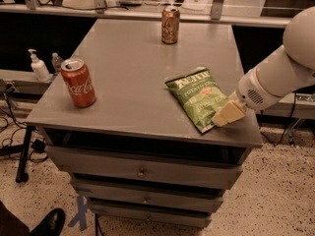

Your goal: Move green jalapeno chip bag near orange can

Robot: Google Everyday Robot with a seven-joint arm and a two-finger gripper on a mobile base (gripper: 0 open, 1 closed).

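Observation:
The green jalapeno chip bag (201,97) lies flat on the grey cabinet top (133,82), near its front right corner. The orange can (170,25) stands upright at the far edge of the top, well away from the bag. My gripper (227,114) comes in from the right on a white arm and sits low at the bag's near right corner, touching or just over its edge.
A red Coca-Cola can (78,82) stands near the front left of the top. A soap dispenser (37,66) sits on a low shelf to the left. Drawers are below the top. A shoe (49,223) shows on the floor at the bottom left.

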